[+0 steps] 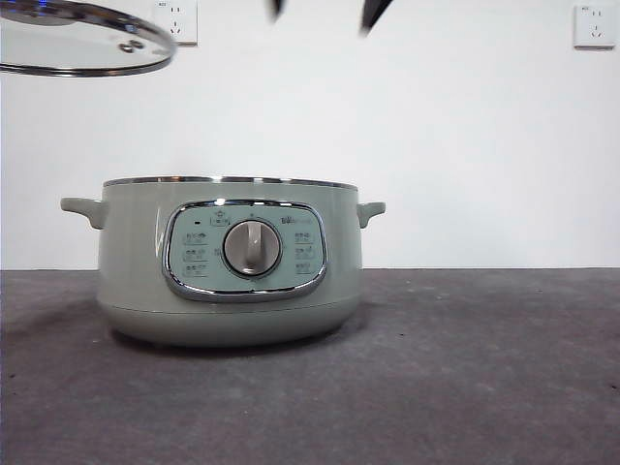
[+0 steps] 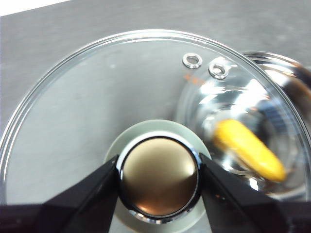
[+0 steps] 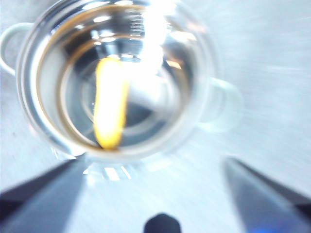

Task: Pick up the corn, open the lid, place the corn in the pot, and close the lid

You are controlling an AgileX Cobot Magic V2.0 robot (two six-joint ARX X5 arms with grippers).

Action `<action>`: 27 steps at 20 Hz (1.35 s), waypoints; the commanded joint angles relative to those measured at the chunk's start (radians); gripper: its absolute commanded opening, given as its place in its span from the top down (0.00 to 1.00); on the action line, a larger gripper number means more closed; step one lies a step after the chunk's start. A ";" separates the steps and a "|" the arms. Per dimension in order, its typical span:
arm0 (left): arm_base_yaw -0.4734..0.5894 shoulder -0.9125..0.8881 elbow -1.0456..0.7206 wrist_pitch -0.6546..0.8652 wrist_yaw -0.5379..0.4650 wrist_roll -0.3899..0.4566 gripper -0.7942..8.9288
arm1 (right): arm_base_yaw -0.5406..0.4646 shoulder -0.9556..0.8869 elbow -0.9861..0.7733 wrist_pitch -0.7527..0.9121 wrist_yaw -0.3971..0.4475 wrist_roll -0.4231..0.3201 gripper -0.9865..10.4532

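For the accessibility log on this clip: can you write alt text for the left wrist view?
The left gripper is shut on the lid by its metallic-topped knob, holding the clear glass over the grey table. Through the glass, the yellow corn lies inside the open pot below.

The left end effector [image 2: 159, 177] has two black jaws. Each one is a flat wedge that gets thinner toward its tip, with a smooth, dull skin. The right end effector [image 3: 160, 194] has two jaws that look dark grey (the picture is blurry), wide and slanted, with a small round black bump between them.
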 commanded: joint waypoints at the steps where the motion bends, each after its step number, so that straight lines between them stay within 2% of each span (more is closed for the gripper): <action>1: -0.047 0.011 0.004 0.032 0.014 -0.009 0.93 | 0.007 -0.108 -0.005 -0.051 0.049 0.000 0.93; 7: -0.204 0.127 0.004 0.047 0.013 -0.030 0.93 | 0.013 -0.362 -0.042 -0.053 0.023 0.009 0.93; 12: -0.309 0.216 0.004 0.113 0.009 -0.026 0.93 | 0.013 -0.575 -0.335 -0.053 0.026 0.024 0.93; 16: -0.338 0.266 0.004 0.136 0.006 -0.026 0.93 | 0.013 -0.726 -0.602 -0.053 0.026 0.069 0.93; 20: -0.346 0.317 0.004 0.158 0.006 -0.029 0.93 | 0.013 -0.837 -0.798 -0.053 0.026 0.145 0.93; 27: -0.356 0.386 0.004 0.197 0.005 -0.029 0.93 | 0.013 -0.910 -0.959 -0.047 0.026 0.190 0.93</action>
